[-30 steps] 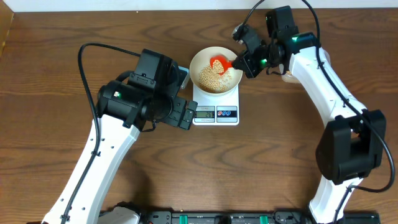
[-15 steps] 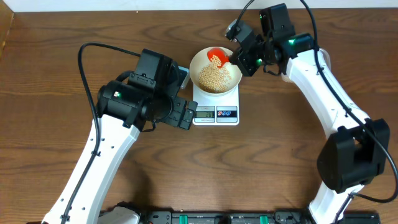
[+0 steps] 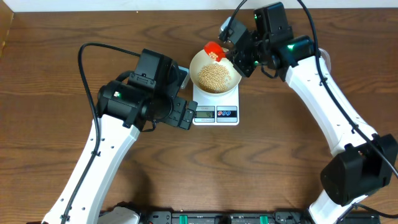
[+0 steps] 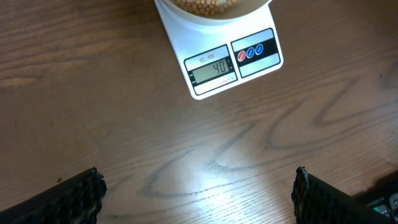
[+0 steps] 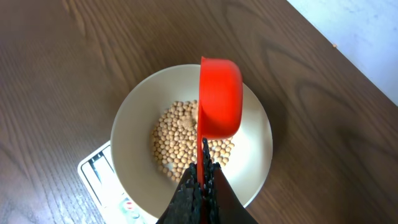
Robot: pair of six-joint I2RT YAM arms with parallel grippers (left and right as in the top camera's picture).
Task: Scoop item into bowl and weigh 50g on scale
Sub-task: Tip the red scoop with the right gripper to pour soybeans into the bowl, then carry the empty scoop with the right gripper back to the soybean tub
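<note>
The red scoop (image 3: 213, 50) has swung up to the far rim of the bowl (image 3: 193, 68), right fingers (image 5: 196, 196) pinching its handle, left fingers (image 4: 71, 196) spread wide. Dark wood-grain worktop (image 3: 50, 74), with a pale strip (image 3: 124, 5) beyond its far edge.

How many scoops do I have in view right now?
1. The red scoop is gripped by its handle in the shut right tool, held over the white bowl on the scale. Another could be hidden under the left arm.
</note>
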